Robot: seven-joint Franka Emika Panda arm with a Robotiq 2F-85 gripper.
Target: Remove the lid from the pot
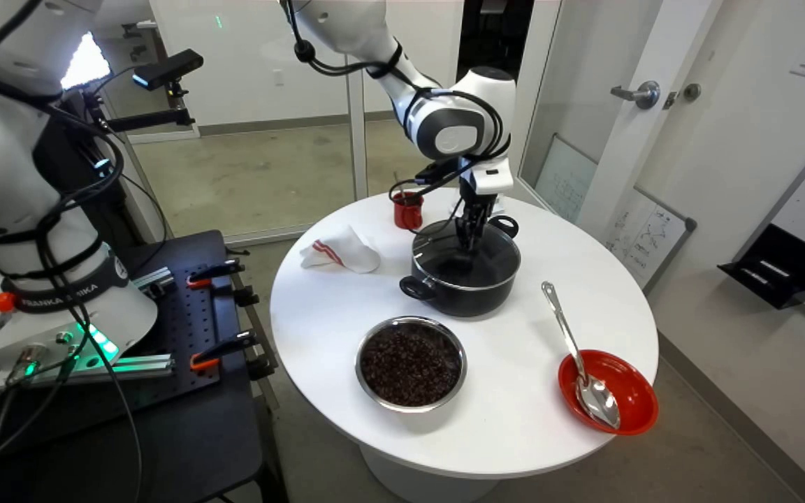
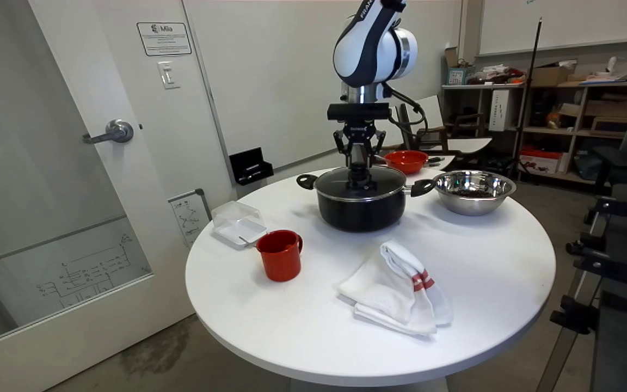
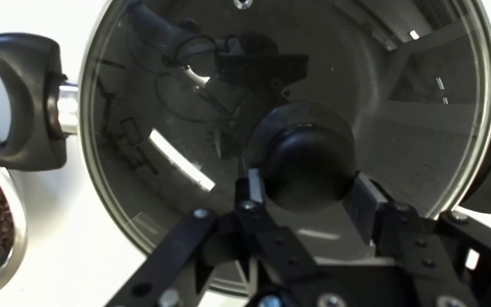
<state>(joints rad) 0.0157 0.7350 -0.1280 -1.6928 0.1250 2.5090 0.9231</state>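
Note:
The lid is a dark glass disc with a silvery rim, shown in both exterior views (image 1: 497, 257) (image 2: 329, 186) and in the wrist view (image 3: 177, 111). It sits level on the black pot (image 1: 469, 302) (image 2: 360, 215), whose two side handles stick out. My gripper (image 1: 471, 241) (image 2: 359, 166) points straight down over the lid's centre. In the wrist view the gripper (image 3: 307, 183) has its fingers on both sides of the dark round knob (image 3: 307, 162), pads against it. The fingers are partly closed and shut on the knob.
A steel bowl (image 1: 464, 363) with dark beans stands near the pot. A red bowl (image 1: 643, 391) holds a spoon (image 1: 602, 402) whose handle sticks out. A red mug (image 2: 281, 256), a white cloth (image 2: 395, 294) and a clear plastic box (image 2: 237, 223) are also on the round table (image 2: 482, 326).

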